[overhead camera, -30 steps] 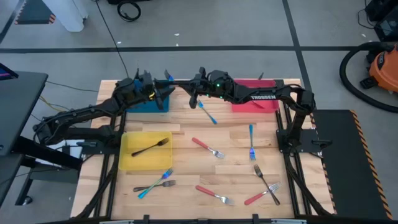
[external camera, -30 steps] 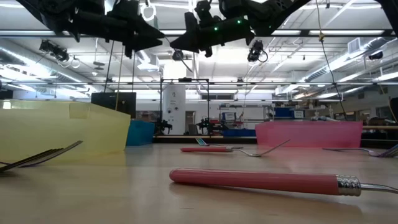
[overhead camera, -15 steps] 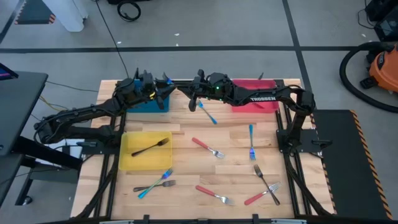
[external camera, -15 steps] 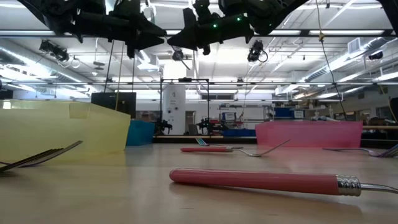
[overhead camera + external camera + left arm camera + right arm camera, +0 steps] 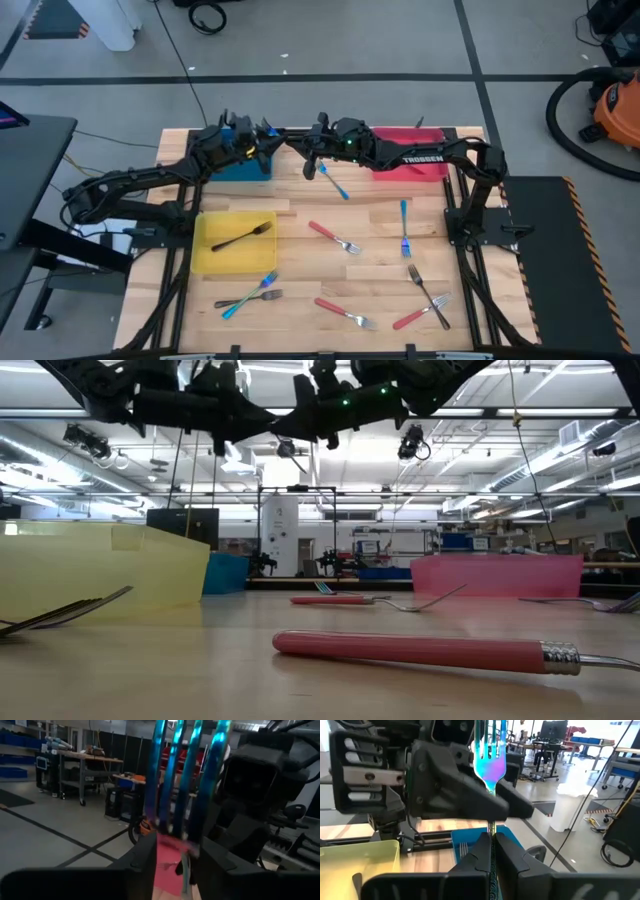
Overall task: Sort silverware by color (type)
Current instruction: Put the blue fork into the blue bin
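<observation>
A fork with iridescent blue tines point(image 5: 490, 755) and a teal handle hangs in the air above the table's far edge, near the blue tray point(image 5: 240, 165). My right gripper point(image 5: 491, 851) is shut on its handle. My left gripper point(image 5: 175, 857) faces it from the table's left. It is open, with one finger on either side of the base of the fork's head point(image 5: 175, 832). In the high view the two grippers meet tip to tip, left point(image 5: 268, 140) and right point(image 5: 300, 150). My right gripper pinches the fork's handle point(image 5: 491, 870) between its two fingers. The fingers come level from the table's right and lie along the handle. The fork points straight ahead out of them, tines toward the left gripper, lifted clear of the table. My left gripper's fingers point(image 5: 145, 865) stand close beside the fork's head base; whether they touch it I cannot tell.
A yellow tray point(image 5: 215, 260) at the left holds a black fork point(image 5: 242, 237). A red tray point(image 5: 410, 165) sits at the far right. Several forks lie loose on the wood: blue point(image 5: 335, 180), red point(image 5: 335, 237), blue point(image 5: 404, 227), and more along the near edge point(image 5: 345, 313).
My left gripper has edged toward the table's right, closer to my right gripper and the fork's tines, tipping slightly. My right gripper has kept still with the fork.
</observation>
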Controlling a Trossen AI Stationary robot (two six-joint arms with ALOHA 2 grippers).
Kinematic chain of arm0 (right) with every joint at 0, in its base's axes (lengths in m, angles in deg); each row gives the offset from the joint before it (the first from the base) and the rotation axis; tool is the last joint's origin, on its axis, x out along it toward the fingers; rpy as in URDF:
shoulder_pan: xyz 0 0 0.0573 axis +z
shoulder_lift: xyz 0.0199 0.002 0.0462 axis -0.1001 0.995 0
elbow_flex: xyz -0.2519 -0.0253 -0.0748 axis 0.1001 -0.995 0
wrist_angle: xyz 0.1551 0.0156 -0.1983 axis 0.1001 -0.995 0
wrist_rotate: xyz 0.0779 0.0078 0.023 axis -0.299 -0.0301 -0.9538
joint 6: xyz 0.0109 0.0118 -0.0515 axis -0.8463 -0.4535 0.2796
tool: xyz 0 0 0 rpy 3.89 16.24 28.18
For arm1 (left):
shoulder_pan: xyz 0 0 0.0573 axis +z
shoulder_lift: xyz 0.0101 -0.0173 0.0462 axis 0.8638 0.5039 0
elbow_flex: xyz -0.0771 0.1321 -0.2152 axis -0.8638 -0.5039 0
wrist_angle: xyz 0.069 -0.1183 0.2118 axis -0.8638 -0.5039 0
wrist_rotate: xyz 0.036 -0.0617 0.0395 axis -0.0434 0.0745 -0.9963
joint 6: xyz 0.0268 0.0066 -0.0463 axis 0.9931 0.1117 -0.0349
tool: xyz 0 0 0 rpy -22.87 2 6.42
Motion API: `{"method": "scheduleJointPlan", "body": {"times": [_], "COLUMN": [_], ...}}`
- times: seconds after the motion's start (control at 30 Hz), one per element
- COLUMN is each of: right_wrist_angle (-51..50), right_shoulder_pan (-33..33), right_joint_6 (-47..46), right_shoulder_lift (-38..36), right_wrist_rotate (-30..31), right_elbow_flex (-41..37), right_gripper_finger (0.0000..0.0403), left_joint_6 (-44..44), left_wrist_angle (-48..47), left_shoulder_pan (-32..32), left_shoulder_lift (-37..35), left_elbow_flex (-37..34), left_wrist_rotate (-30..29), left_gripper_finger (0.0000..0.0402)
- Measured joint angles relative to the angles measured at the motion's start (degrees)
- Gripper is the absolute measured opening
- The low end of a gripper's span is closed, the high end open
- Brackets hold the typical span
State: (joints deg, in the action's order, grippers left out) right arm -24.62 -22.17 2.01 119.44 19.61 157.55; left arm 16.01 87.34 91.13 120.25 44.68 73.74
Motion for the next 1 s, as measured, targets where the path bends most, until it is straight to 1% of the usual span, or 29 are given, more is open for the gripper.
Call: {"method": "scheduleJointPlan", "body": {"times": [0.27, 0.33, 0.47, 0.67, 0.77, 0.87, 1.0], "right_wrist_angle": [-0.36, -0.37, -0.37, -0.38, -0.38, -0.40, -1.83], "right_shoulder_pan": [0.02, -0.01, 0.04, 0.02, 0.00, 0.04, 0.00], "right_joint_6": [0.29, 0.13, -0.02, -0.02, -0.02, -0.01, 0.25], "right_shoulder_lift": [0.04, 0.07, 0.07, 0.07, 0.07, 0.07, -0.19], "right_wrist_rotate": [0.85, 1.17, 0.99, 0.90, 0.92, 0.91, 0.91], "right_elbow_flex": [0.00, 0.00, 0.00, 0.00, 0.00, 0.00, 0.00], "right_gripper_finger": [0.0015, 0.0014, 0.0010, 0.0007, 0.0012, 0.0020, 0.0026], "left_joint_6": [0.22, 0.49, 1.95, 2.36, 4.69, 5.81, 6.08], "left_wrist_angle": [0.22, 0.07, 0.07, 0.07, 0.01, -0.94, -4.80], "left_shoulder_pan": [-0.08, -0.06, -0.02, -0.06, 0.03, 1.16, 3.99], "left_shoulder_lift": [-0.02, -0.04, -0.04, -0.04, -0.04, -0.47, -0.93], "left_elbow_flex": [0.00, -0.02, -0.04, -0.04, -0.04, -0.04, -0.05], "left_wrist_rotate": [0.62, 0.54, -0.73, -0.28, -0.31, -0.16, -0.45], "left_gripper_finger": [0.0020, 0.0008, 0.0007, 0.0003, 0.0002, 0.0002, 0.0001]}}
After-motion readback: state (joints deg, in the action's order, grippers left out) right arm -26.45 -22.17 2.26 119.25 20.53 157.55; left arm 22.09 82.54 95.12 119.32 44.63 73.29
